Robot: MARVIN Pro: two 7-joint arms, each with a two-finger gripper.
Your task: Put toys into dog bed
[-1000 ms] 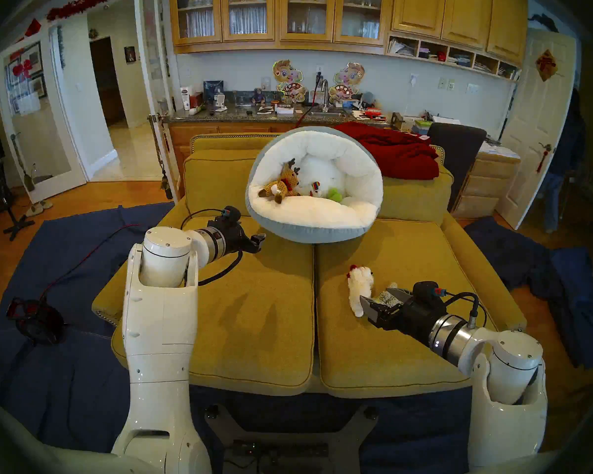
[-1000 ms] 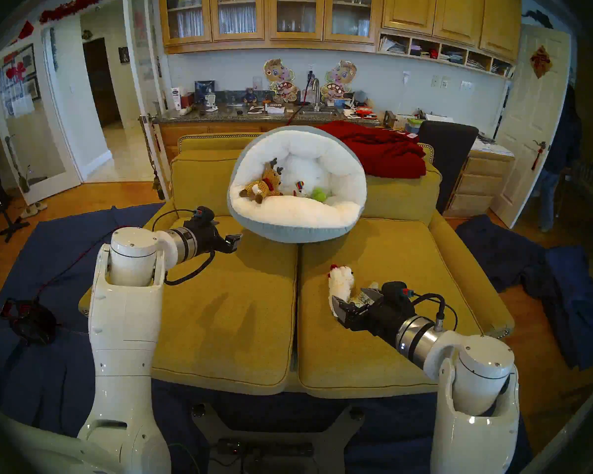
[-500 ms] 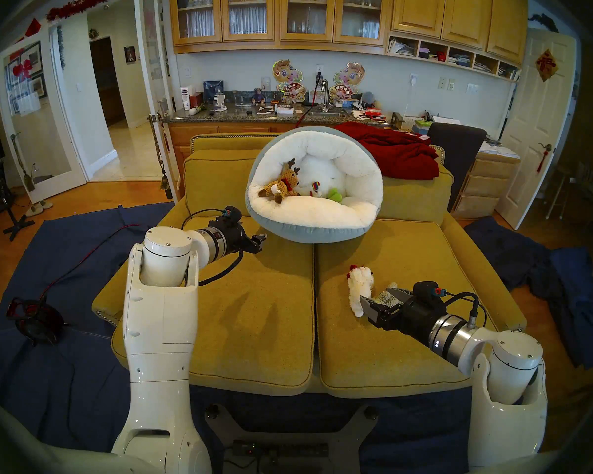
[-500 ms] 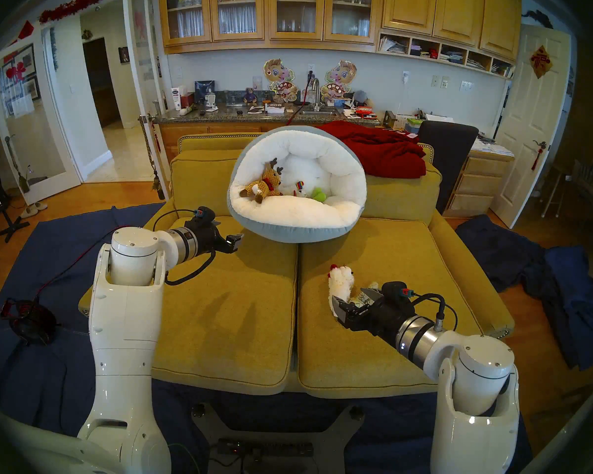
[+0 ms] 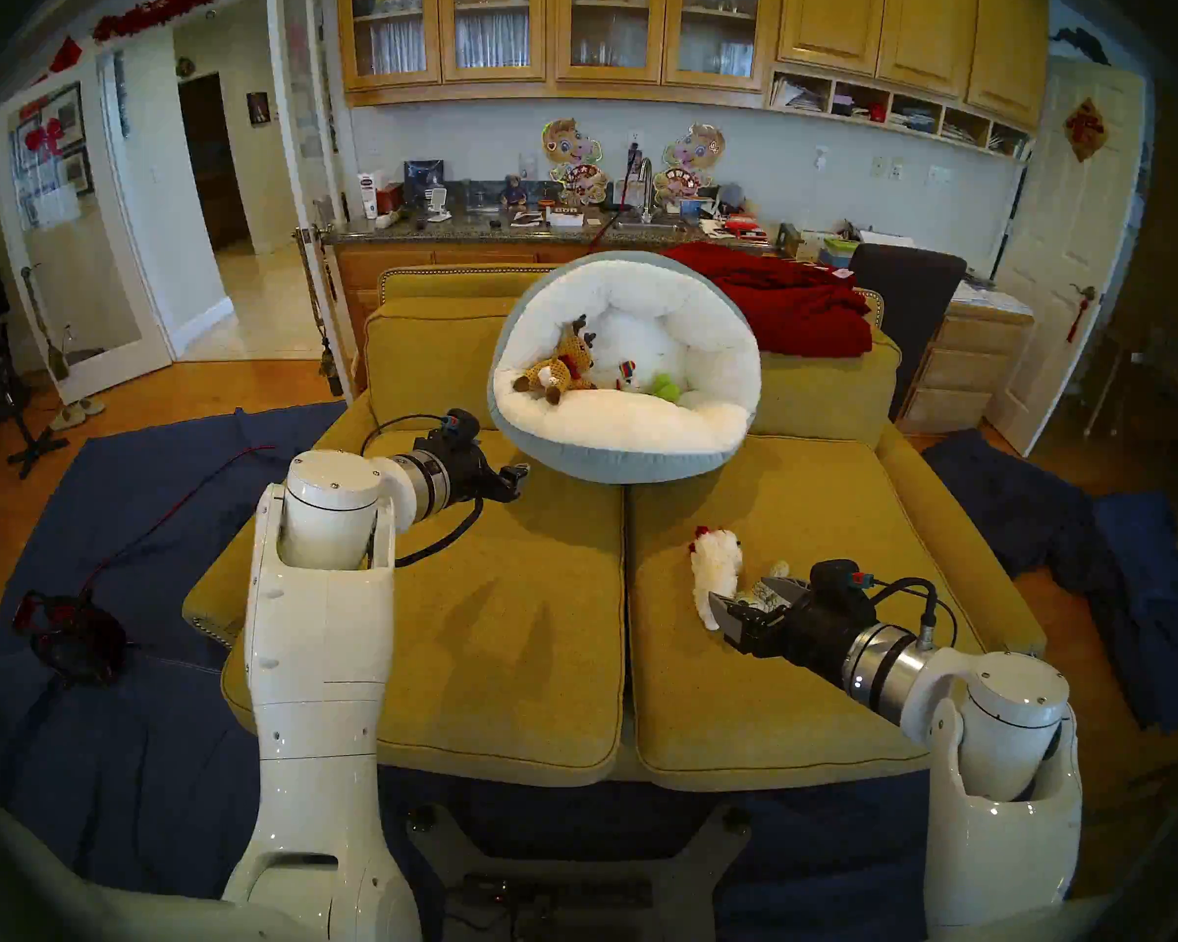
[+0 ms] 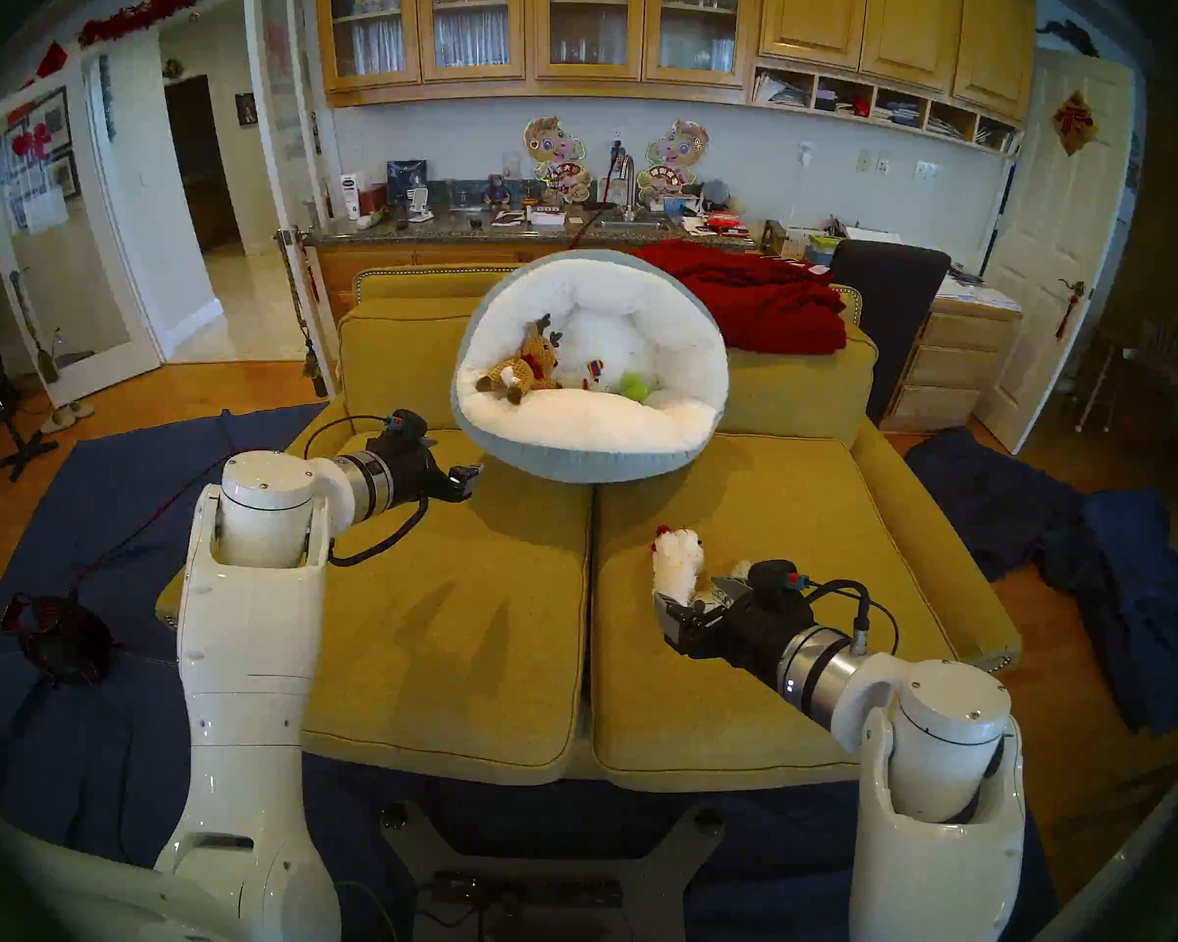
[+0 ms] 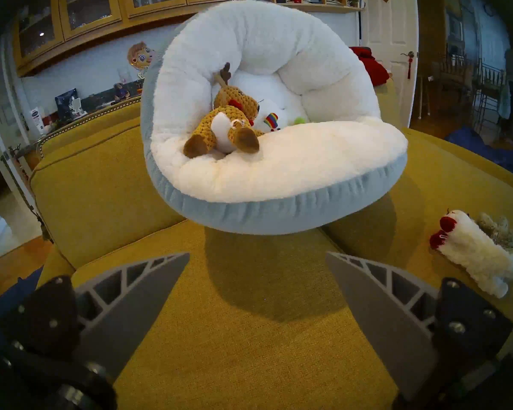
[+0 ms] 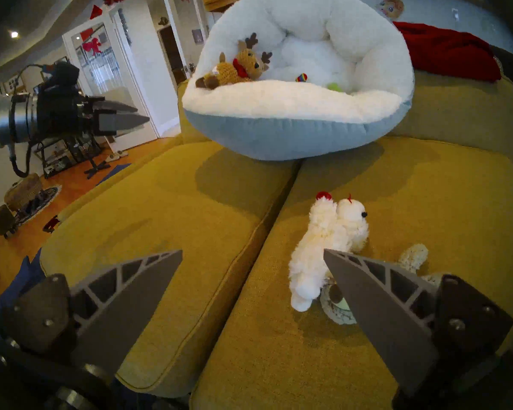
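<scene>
On the sofa: two mustard-yellow seat cushions (image 5: 505, 621) side by side, everything sits on these
Dog bed (image 5: 613, 437): big round one, fluffy white inside and pale grey-blue outside, propped tilted against the back cushions across the seam
Red blanket (image 5: 790, 302): bunched up on the sofa back, just right of the bed
Left gripper (image 7: 256, 257): jaws spread wide, nothing in them, hanging over the left cushion, aimed at the bed's front rim
Right gripper (image 8: 251, 254): also wide open and empty, low over the right cushion, one finger right in front of the two loose toys
Knitted reindeer (image 7: 228, 116): lying in the bed on its left side
Fluffy white animal (image 8: 323, 246): on the right cushion, outside the bed
Shaggy grey-beige toy (image 8: 412, 255): tucked right behind the white one, mostly hidden
Green cactus (image 5: 664, 386): in the bed, right part
White-and-rainbow toy (image 5: 628, 375): in the bed between reindeer and cactus
</scene>
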